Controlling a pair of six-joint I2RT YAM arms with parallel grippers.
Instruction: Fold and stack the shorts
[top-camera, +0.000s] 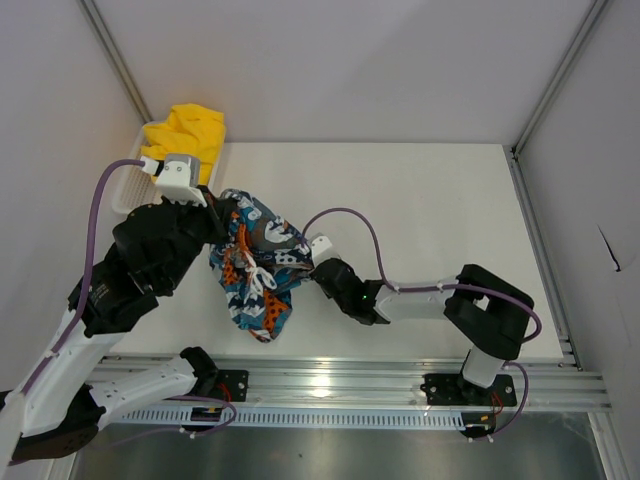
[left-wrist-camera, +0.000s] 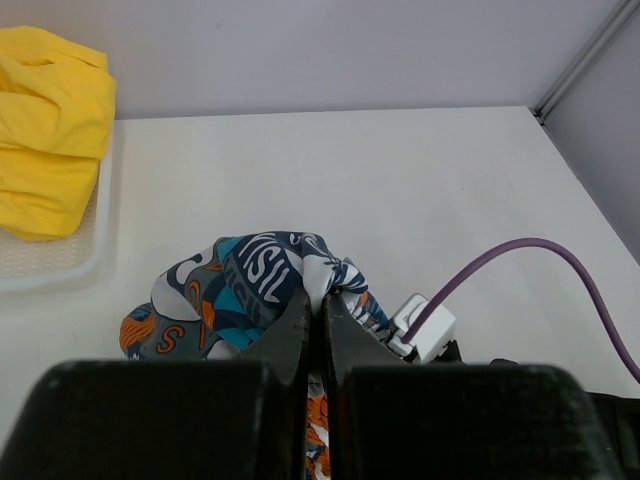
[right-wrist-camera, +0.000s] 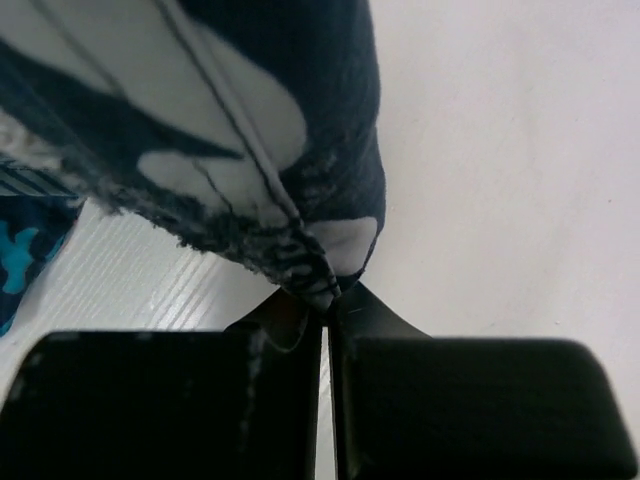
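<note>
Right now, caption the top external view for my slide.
Left gripper and right gripper pinch opposite sides of the printed shorts; yellow shorts lie in the basket.

A basket (top-camera: 127, 188) sits at the far-left corner of the bench (top-camera: 430, 220) with one pair (top-camera: 190, 130) in it, and the other pair (top-camera: 255, 272) is nearer, left of centre, between the left gripper (top-camera: 222, 206) and right gripper (top-camera: 306, 262), touching both.

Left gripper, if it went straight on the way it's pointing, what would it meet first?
The printed shorts, bunched right at its shut jaws; past them, seemingly only bare table.
</note>
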